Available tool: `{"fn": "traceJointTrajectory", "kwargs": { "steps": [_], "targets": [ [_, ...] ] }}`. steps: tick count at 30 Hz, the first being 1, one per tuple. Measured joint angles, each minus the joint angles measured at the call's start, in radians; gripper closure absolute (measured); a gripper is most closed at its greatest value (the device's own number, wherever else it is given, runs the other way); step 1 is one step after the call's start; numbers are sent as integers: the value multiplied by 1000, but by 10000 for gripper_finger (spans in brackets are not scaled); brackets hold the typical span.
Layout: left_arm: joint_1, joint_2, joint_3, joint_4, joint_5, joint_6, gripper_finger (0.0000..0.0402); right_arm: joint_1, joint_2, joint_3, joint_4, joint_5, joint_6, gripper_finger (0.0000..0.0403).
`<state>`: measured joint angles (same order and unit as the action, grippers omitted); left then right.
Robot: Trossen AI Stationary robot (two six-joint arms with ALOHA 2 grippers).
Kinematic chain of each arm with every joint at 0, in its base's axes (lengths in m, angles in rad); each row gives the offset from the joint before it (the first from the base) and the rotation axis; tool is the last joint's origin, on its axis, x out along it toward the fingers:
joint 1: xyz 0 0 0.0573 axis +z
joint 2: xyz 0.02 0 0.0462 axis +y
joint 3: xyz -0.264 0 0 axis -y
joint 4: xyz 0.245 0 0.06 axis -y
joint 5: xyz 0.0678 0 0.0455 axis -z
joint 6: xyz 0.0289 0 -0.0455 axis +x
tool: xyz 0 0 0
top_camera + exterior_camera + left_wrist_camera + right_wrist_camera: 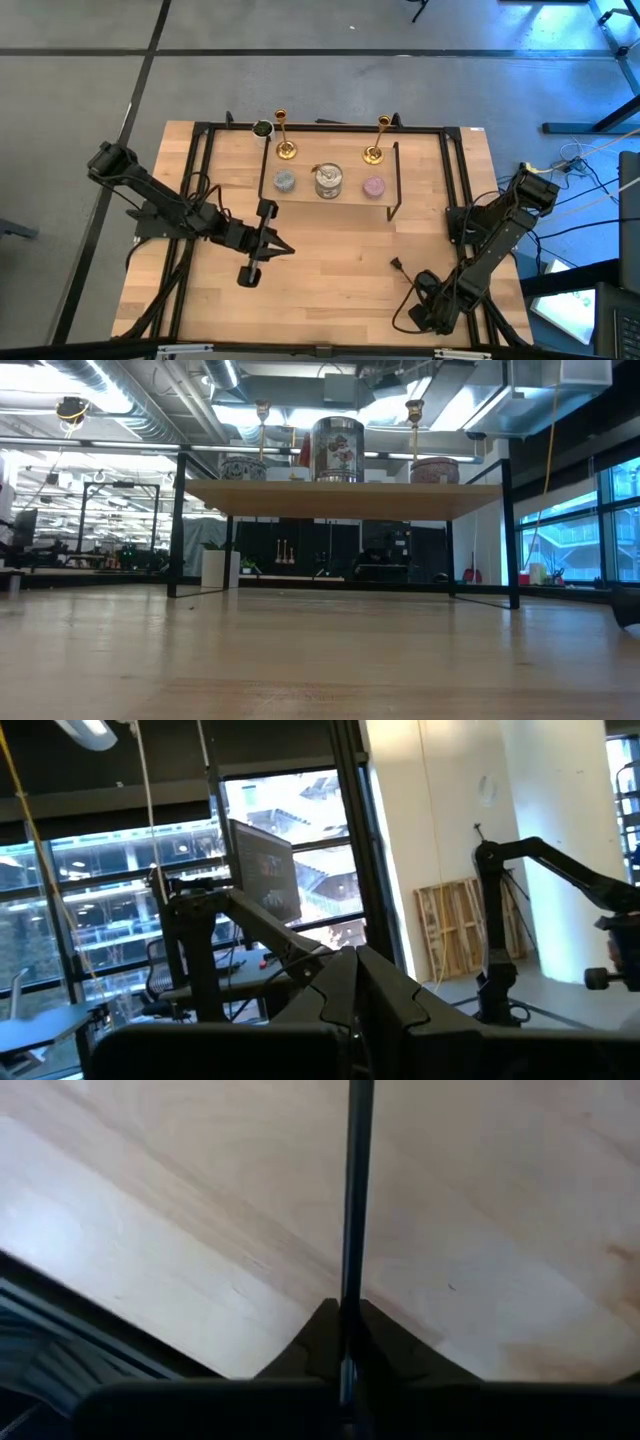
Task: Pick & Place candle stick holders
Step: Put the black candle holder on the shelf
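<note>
1. Two gold holders, one (284, 135) left of the other (377, 139), stand upright on the shelf (390, 185) in the upper middle of the high view, behind the candles and the tin (328, 181); neither is in a grip.
2. Left gripper (283, 249), left of centre, has its fingers pressed together on nothing and points at the room, so it looks parked.
3. Right gripper (433, 306), lower right, is just closing on the black power cord, low over the table (330, 270); it would need to open before reaching for a holder.
</note>
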<state>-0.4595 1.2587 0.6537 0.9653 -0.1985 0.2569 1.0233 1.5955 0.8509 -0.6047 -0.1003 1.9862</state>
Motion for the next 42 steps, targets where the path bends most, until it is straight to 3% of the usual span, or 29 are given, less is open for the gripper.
{"fn": "traceJointTrajectory", "kwargs": {
  "steps": [10,14,19,25,29,34,39,42],
  "targets": [
    [0,0,0,-3,15,11,397,-9,1,17,-5,-58,-35,391],
    [0,0,0,-10,-23,12,398,-37,1,75,-38,-69,-101,391],
    [-11,0,0,-22,-108,55,398,-77,1,254,-232,-41,-216,391],
    [-53,2,8,-47,-196,161,398,-110,1,574,-609,158,-311,391],
    [-95,68,109,-156,-333,240,398,-125,1,779,-792,348,-363,391],
    [-140,262,338,-274,-623,445,398,-148,0,951,-881,535,-448,391],
    [-150,467,563,-264,-850,685,398,-201,0,1009,-870,576,-530,391],
    [-149,573,684,-257,-950,830,398,-244,0,1010,-818,533,-604,391]
  ]
}}
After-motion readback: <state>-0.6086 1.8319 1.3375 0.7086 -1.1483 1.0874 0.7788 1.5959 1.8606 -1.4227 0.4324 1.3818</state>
